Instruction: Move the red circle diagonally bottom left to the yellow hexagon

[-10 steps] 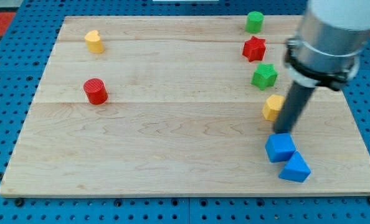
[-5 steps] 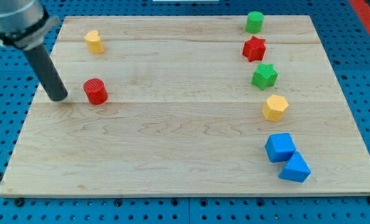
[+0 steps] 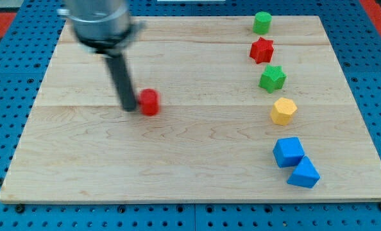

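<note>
The red circle [image 3: 150, 102] lies on the wooden board [image 3: 197, 173], left of the middle. My tip [image 3: 129, 106] touches its left side. The yellow hexagon [image 3: 283, 111] lies far to the view's right, slightly lower than the red circle. The rod and arm body rise toward the view's top left and hide that part of the board.
Down the view's right side stand a green circle [image 3: 262, 22], a red star [image 3: 262, 50] and a green star [image 3: 272, 78]. A blue cube [image 3: 288, 152] and a blue triangle block [image 3: 303, 173] lie below the hexagon.
My tip has moved right from the left of the red circle and pushed it about 80 pixels to the right. The arm now hides the yellow block seen earlier at the top left.
</note>
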You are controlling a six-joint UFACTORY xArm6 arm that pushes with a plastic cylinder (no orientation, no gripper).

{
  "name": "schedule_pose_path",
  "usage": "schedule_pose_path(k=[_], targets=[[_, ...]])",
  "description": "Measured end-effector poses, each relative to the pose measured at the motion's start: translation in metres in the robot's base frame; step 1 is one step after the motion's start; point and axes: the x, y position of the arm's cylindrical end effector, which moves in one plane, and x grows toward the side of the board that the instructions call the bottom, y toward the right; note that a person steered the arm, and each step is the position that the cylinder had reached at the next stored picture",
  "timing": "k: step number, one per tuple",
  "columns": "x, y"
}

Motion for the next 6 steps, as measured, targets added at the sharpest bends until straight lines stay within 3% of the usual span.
schedule_pose_path(k=[1, 2, 3, 6], targets=[[-0.004, 0.065], [-0.031, 0.034], [-0.030, 0.082], [0.018, 0.175]])
